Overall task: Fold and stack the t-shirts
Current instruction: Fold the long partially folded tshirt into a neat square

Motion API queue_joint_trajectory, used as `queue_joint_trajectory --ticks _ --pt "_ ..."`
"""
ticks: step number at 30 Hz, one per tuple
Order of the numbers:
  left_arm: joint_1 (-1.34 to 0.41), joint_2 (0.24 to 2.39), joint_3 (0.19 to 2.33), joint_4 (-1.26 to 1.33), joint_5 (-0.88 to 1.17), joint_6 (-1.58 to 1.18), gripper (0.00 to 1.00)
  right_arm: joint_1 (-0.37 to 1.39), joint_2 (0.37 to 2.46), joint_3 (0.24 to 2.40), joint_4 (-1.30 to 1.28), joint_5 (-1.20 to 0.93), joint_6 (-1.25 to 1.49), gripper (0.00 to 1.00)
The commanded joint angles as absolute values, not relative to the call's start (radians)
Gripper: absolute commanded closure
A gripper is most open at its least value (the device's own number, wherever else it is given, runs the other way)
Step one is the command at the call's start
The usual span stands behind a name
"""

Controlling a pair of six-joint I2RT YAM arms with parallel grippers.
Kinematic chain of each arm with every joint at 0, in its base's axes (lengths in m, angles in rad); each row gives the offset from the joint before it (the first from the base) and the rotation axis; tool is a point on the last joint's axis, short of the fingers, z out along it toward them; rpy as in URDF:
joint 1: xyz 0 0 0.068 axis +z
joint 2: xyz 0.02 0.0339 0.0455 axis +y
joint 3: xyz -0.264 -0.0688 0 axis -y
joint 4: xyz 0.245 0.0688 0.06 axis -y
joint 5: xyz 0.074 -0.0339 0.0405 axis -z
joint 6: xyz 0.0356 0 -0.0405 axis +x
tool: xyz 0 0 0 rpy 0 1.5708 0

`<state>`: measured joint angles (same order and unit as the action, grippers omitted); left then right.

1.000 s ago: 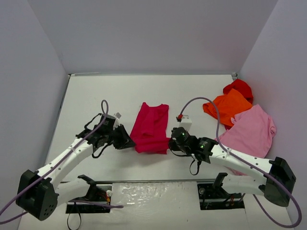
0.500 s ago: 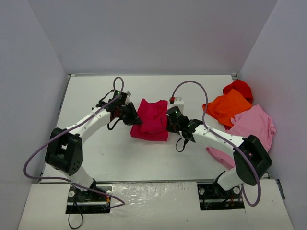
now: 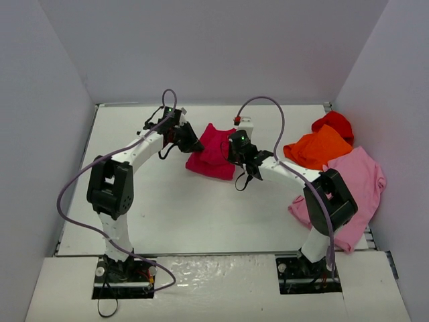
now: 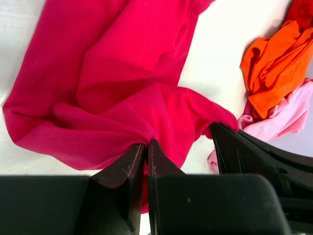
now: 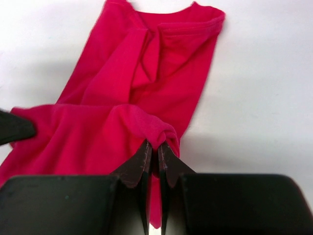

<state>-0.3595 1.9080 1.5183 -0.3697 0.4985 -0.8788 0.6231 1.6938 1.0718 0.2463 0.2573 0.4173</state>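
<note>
The crimson-magenta t-shirt (image 3: 213, 153) lies mid-table, its near hem lifted and folded back over its far part. My left gripper (image 3: 195, 146) is shut on the shirt's left hem corner (image 4: 146, 134). My right gripper (image 3: 231, 153) is shut on the right hem corner (image 5: 159, 134). Both hold the cloth above the collar half (image 5: 166, 39). The orange t-shirt (image 3: 315, 149), the red t-shirt (image 3: 334, 123) and the light pink t-shirt (image 3: 348, 181) lie heaped at the right.
Grey walls close in the table (image 3: 167, 208) on three sides. The orange shirt (image 4: 274, 63) and pink shirt (image 4: 288, 115) show at the right of the left wrist view. Both arms reach far forward across the table.
Both grippers have carried the magenta shirt's near hem away from me, towards the back, folding it over the far half. The heap at the right has not moved.
</note>
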Motion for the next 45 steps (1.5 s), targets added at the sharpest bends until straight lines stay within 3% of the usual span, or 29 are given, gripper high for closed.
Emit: queue_joint_trajectory --ticks 1,11,14,16,20,24,30,35,39,45 --pt "-0.353 1.915 1.603 -0.329 0.568 -0.893 1.0 0.595 1.741 1.173 0.348 0.357 0.391 1.0" --pt "-0.328 1.929 1.549 -0.302 0.573 -0.879 1.0 0.562 1.865 1.251 0.393 0.414 0.379 1.0" --pt "-0.317 1.939 1.558 -0.305 0.577 -0.879 0.99 0.557 1.89 1.265 0.407 0.411 0.374 0.86" --pt "-0.314 1.949 1.564 -0.309 0.577 -0.88 0.92 0.556 1.903 1.271 0.424 0.409 0.365 0.73" --pt "-0.314 1.956 1.556 -0.325 0.565 -0.876 0.67 0.554 1.89 1.284 0.437 0.416 0.345 0.22" --pt "-0.313 1.918 1.508 -0.318 0.519 -0.864 0.61 0.556 1.805 1.248 0.42 0.424 0.348 0.16" --pt "-0.307 1.814 1.459 -0.36 0.463 -0.816 0.58 0.594 1.587 1.103 0.296 0.324 0.409 0.21" --pt "-0.301 1.704 1.411 -0.371 0.443 -0.808 0.58 0.684 1.492 1.037 0.212 0.301 0.441 0.69" --pt "-0.296 1.619 1.384 -0.389 0.437 -0.818 0.59 0.723 1.531 1.05 0.183 0.241 0.466 0.97" --pt "-0.296 1.474 1.33 -0.455 0.418 -0.817 0.59 0.751 1.631 1.076 0.204 0.215 0.476 1.0"
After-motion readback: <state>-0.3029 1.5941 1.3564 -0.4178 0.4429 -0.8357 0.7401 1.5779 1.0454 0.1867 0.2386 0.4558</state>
